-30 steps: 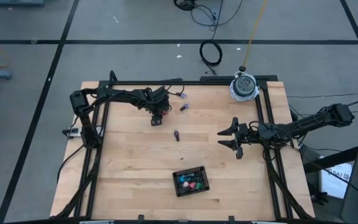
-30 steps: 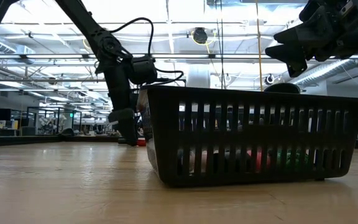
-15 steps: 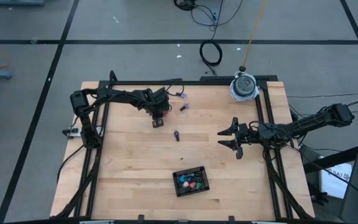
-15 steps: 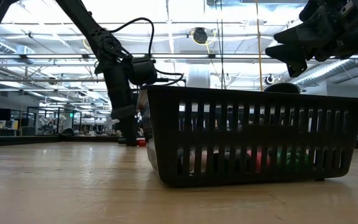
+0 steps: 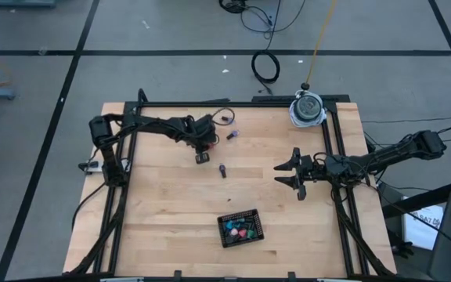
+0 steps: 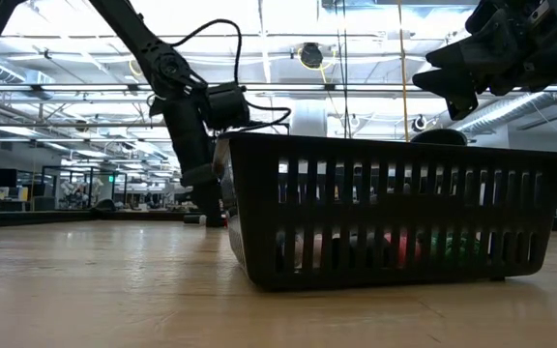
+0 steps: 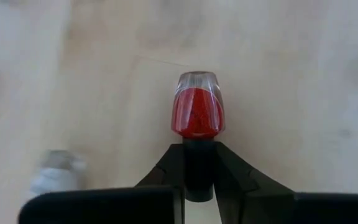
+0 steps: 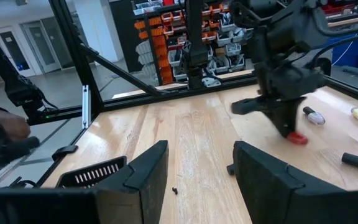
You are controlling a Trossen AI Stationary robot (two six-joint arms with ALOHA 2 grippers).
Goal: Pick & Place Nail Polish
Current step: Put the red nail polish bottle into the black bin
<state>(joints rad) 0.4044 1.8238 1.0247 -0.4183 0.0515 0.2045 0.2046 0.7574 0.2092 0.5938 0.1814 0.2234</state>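
Observation:
My left gripper is a little left of the table's middle, pointing steeply down and shut on a red nail polish bottle. The right wrist view shows that bottle low over the wood. A purple bottle and a dark one lie loose on the table nearby. Several more bottles sit in the black basket near the front edge. My right gripper hangs open and level at the right side, holding nothing. My left gripper pinches the red bottle's dark cap between its two fingertips. The fingers come from above, slanting down, and lie across the bottle. Its glass body sticks out past the fingertips. Whether it is clear of the wood, I cannot tell.
The black slatted basket fills the low view's foreground. A white round device sits at the far right corner. Black frame rails run along the table's sides. Bare wood lies between the loose bottles and the basket.
My left gripper has shut on the red bottle. It has then moved a little toward the table's right and near edges, rolling slightly, and the bottle has gone with it. My right arm has kept still.

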